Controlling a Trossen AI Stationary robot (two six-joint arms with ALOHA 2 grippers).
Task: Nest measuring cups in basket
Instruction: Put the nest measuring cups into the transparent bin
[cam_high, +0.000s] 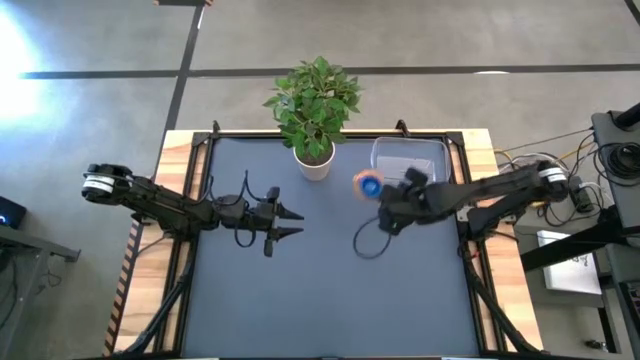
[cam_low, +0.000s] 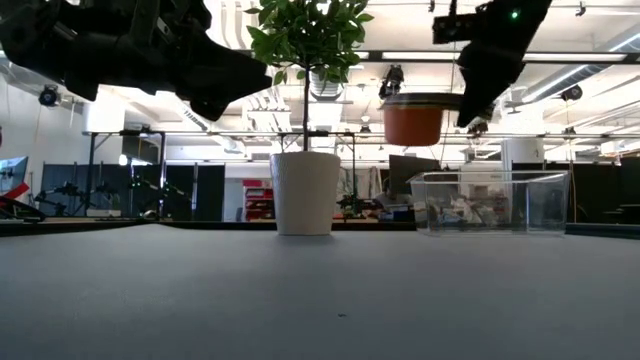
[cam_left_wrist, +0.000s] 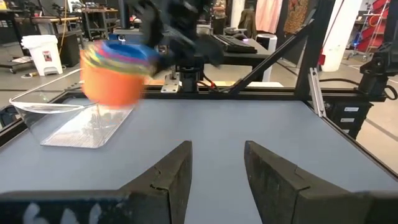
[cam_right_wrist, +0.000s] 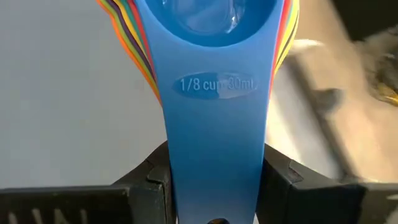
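Note:
The measuring cups (cam_high: 368, 184) are nested in one stack, with an orange cup outermost and a light blue one on top. The stack hangs in the air (cam_low: 413, 120) beside the clear basket (cam_high: 410, 160), at the side nearer the plant. My right gripper (cam_right_wrist: 214, 186) is shut on the stack's handles. The basket (cam_low: 490, 200) stands flat on the table's far right part. My left gripper (cam_high: 295, 222) is open and waits over the table's left middle. Its wrist view shows the stack (cam_left_wrist: 115, 71) above the basket (cam_left_wrist: 68, 118). My right gripper pinches the stacked flat handles (cam_right_wrist: 214, 143) between its two fingers (cam_right_wrist: 152, 180), with the light blue handle marked 1/8 cup on top. The fingers lie along the handles and come from the table's right side. The stack is lifted clear of table and basket, bowls upright.
A white pot (cam_low: 305, 192) with a leafy plant (cam_high: 315, 100) stands at the table's far middle, just left of the basket. A black cable loop (cam_high: 370, 240) hangs below the right arm. Bare dark table top lies toward the near edge.

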